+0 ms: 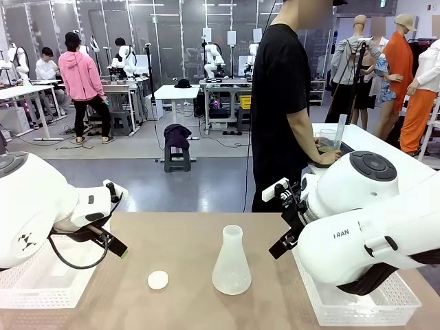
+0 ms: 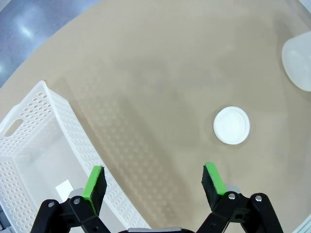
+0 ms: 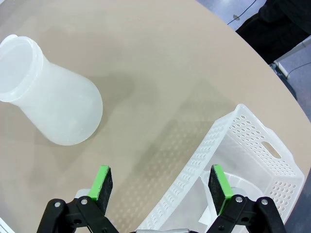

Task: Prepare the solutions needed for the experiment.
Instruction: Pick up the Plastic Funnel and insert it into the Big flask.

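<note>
A translucent conical flask [image 1: 231, 265] stands upright in the middle of the tan table and looks empty. In the right wrist view the flask [image 3: 53, 107] is up and to the left of my right gripper [image 3: 160, 170], whose jaws are open and hold nothing. A small white disc [image 1: 158, 279] lies left of the flask. My left gripper [image 2: 152, 171] hangs open above the table, with the disc [image 2: 232, 125] just beyond its right finger. At a side table on the far right, by the person's hand stands a clear beaker with a shallow yellowish-green layer.
A white perforated basket [image 1: 34, 289] sits at the table's left under my left arm, and another basket [image 1: 364, 306] sits at the right under my right arm. The person in a black shirt [image 1: 282, 82] stands at the far edge, turned right.
</note>
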Available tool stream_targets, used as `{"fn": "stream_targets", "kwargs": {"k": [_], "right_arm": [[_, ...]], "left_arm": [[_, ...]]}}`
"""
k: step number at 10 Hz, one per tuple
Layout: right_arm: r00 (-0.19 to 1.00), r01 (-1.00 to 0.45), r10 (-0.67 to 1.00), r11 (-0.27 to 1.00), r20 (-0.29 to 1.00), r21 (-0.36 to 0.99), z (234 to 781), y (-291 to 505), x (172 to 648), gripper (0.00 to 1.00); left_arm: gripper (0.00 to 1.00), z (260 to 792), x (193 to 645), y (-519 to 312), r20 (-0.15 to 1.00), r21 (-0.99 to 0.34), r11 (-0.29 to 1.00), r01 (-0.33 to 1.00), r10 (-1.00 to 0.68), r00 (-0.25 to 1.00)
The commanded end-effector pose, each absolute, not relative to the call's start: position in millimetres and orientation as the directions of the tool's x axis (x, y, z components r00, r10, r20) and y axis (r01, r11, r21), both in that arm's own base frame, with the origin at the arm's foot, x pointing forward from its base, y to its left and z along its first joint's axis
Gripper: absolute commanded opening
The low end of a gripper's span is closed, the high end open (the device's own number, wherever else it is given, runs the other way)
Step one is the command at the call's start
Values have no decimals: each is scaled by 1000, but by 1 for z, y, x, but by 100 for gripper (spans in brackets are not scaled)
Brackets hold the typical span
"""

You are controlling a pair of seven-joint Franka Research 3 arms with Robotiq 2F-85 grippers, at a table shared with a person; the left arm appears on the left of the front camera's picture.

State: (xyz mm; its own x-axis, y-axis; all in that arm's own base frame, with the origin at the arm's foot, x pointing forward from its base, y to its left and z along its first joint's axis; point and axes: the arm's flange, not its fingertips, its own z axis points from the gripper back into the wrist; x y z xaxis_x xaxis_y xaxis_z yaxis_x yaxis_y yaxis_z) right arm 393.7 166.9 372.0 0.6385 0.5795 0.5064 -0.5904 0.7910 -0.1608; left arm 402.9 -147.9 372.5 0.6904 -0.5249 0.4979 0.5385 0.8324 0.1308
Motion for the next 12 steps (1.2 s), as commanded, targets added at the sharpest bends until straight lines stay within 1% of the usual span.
{"fn": "stream_targets", "kwargs": {"k": [1,3,4,5,6,7,8,10,11,12], "right_arm": [[648,-579,576,798,499,-170,378,166,393,100],[636,-573,573,799,516,-181,400,162,390,100],[597,-603,578,781,556,-165,411,155,389,100],[543,-625,612,752,576,-210,418,146,391,100],[487,-652,607,731,628,-201,425,135,397,100],[456,-662,597,723,660,-198,428,125,404,100],[453,-671,581,722,676,-170,428,121,408,100],[486,-651,554,745,675,-143,429,118,411,100],[523,-620,533,773,665,-133,431,119,412,100],[494,-632,563,756,662,-171,433,127,403,100]], "left_arm": [[100,384,402,-150,501,145,841,521,-516,694],[100,401,399,-147,533,155,841,518,-513,673],[100,409,400,-139,563,127,827,547,-514,647],[100,415,405,-126,596,129,804,580,-530,602],[100,418,413,-114,629,155,768,621,-561,538],[100,420,420,-103,641,154,731,665,-586,495],[100,421,424,-97,657,150,701,697,-597,460],[100,423,427,-93,659,119,697,707,-589,468],[100,425,426,-93,652,122,686,717,-600,463],[100,426,413,-102,647,153,714,683,-595,477]]}}
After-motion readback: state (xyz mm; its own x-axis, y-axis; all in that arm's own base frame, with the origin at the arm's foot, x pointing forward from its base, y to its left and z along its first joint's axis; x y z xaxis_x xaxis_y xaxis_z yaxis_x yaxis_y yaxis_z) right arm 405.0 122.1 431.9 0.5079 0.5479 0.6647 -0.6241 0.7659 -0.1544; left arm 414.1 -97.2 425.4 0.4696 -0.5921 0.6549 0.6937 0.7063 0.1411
